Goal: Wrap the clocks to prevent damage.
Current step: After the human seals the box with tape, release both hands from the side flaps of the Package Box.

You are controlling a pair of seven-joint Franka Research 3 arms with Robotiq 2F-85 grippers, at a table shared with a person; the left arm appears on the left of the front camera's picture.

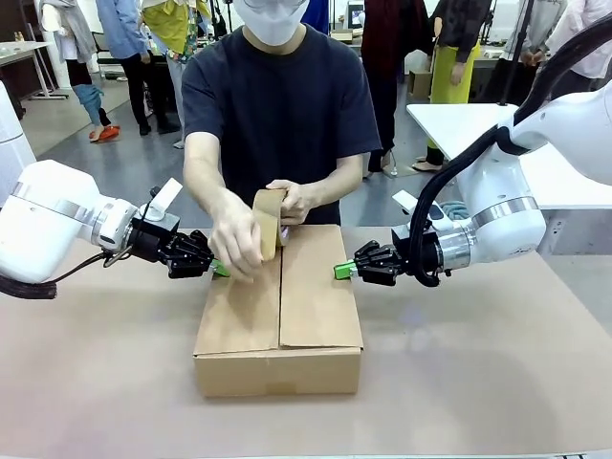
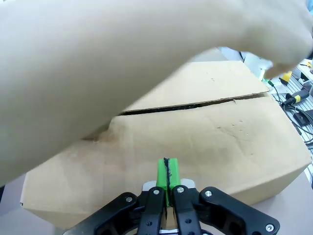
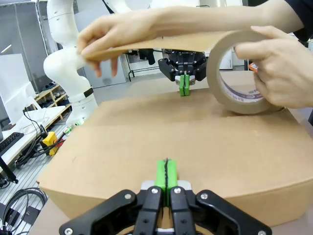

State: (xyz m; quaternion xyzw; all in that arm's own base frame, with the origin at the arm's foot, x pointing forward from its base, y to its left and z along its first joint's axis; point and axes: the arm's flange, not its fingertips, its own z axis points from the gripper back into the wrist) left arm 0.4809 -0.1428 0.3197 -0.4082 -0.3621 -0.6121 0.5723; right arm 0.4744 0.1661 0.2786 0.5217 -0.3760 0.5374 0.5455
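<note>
Cardboard box (image 1: pixel 277 316), flaps closed, is placed centrally on the surface (image 1: pixel 478 382); left gripper (image 1: pixel 220 269) and right gripper (image 1: pixel 339 272), both fully closed and empty, are set against its opposite sides. Brown tape roll (image 1: pixel 269 222) is held above its far end by a person's hand (image 1: pixel 298 201).

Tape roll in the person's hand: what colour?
The tape roll is tan brown, like the cardboard box; best in the right wrist view.

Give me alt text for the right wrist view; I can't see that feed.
A person's hands stretch brown tape from a roll above a closed cardboard box. The shut right gripper meets its near side; the shut left gripper faces it from the far side.
</note>
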